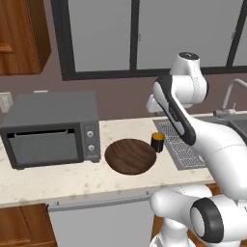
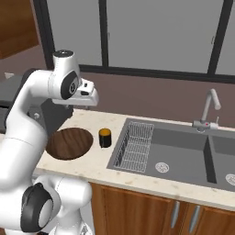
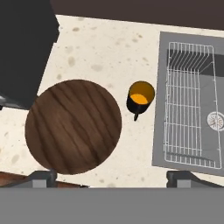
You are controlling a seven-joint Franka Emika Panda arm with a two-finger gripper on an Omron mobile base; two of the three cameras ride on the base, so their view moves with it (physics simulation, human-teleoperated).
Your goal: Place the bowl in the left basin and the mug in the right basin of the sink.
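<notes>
The bowl, a wide dark wood-grain dish, rests on the speckled counter. Just to its right stands the mug, small and black with an orange-yellow inside, close to the sink's left rim. The sink's left basin has a wire rack on its left side. The narrower right basin lies beyond a divider. My gripper hangs high above the bowl and mug, open, with nothing between its fingers.
A dark grey toaster oven stands on the counter left of the bowl. A curved silver faucet rises behind the sink. Windows and a brown wall run behind the counter. Wooden cabinets sit below.
</notes>
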